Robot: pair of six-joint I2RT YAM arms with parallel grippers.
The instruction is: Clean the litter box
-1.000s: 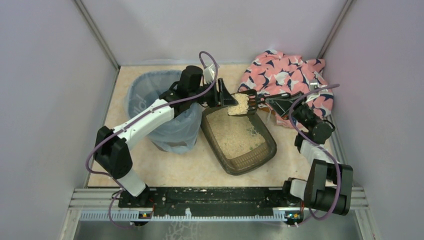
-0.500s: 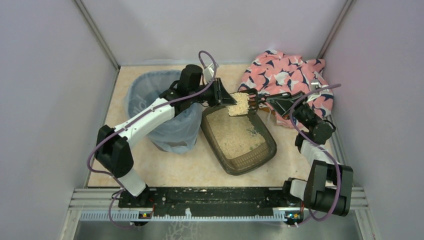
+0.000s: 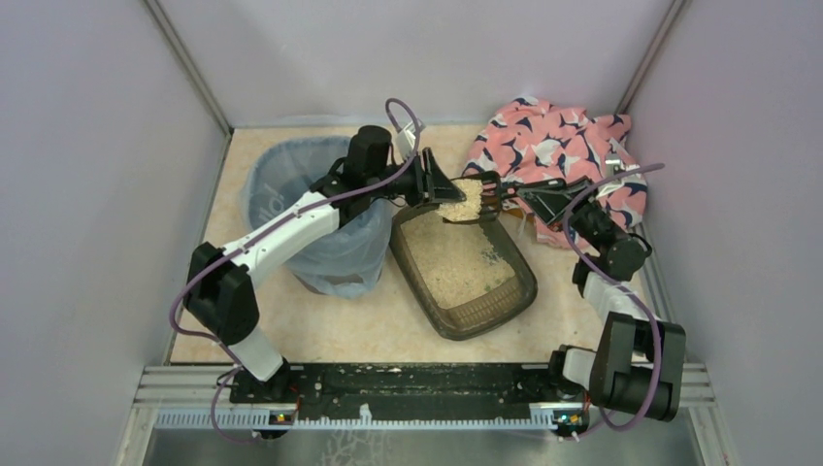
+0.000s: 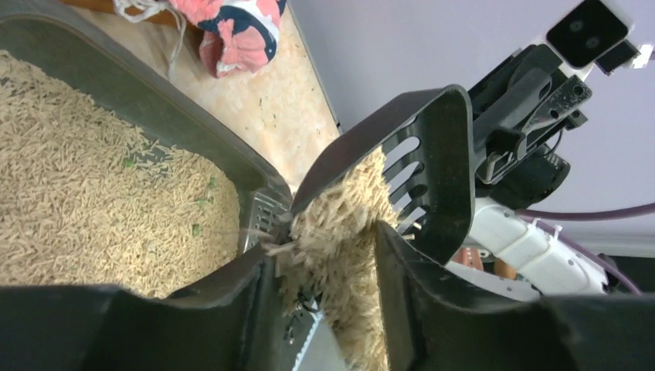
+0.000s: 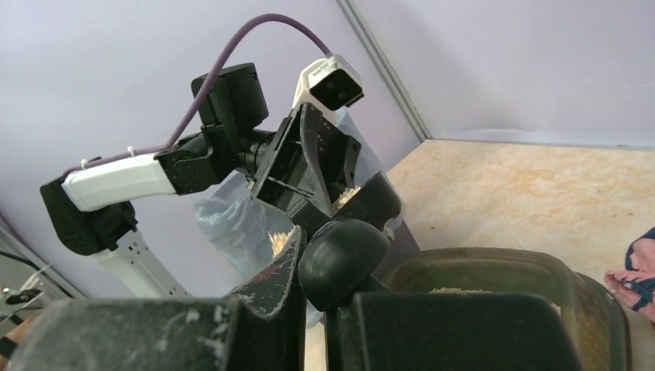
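Note:
The dark brown litter box (image 3: pixel 525 282) with beige litter lies mid-table, to the right of the bin. It also shows in the left wrist view (image 4: pixel 154 100) and the right wrist view (image 5: pixel 494 267). My right gripper (image 3: pixel 532 199) is shut on the handle of the black slotted scoop (image 3: pixel 485 197) and holds it heaped with litter above the box's far end. The round handle end (image 5: pixel 344 259) sits between its fingers. My left gripper (image 3: pixel 444 188) is open at the scoop's front lip. The scoop (image 4: pixel 432 178) and loose litter lie between its fingers (image 4: pixel 402 294).
A round bin lined with a translucent blue bag (image 3: pixel 281 189) stands left of the box, under my left arm. A pink patterned cloth (image 3: pixel 553 136) lies bunched at the back right corner. Walls close in the back and both sides.
The scoop and my left gripper have stayed in nearly the same place. The litter heap in the scoop looks a little flatter.

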